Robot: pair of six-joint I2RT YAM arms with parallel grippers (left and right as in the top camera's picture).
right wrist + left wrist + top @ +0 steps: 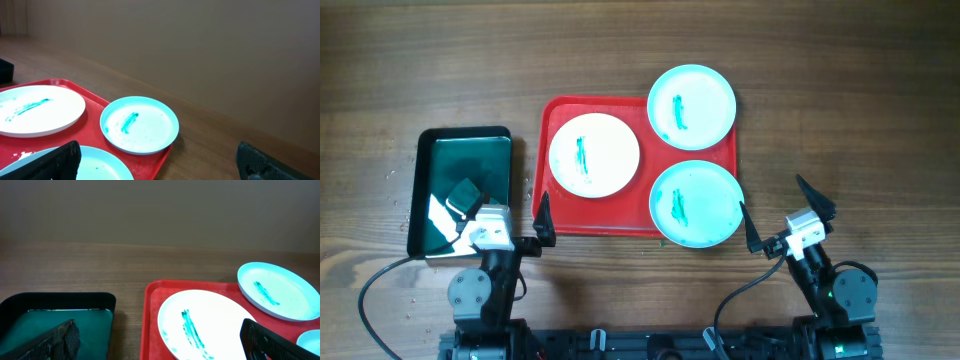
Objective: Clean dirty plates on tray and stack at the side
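Centre frame on the red tray [546, 125] lie three smeared plates [594, 155]: stiff, light, probably slick plastic; pinch an overhanging rim. Both left gripper [492, 215] and right gripper [784, 212] gape empty.

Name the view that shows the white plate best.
Overhead: the white plate shows whole and unobstructed. The left wrist view crops its near edge at the frame bottom; the right wrist view catches only part of it at the frame's left edge.
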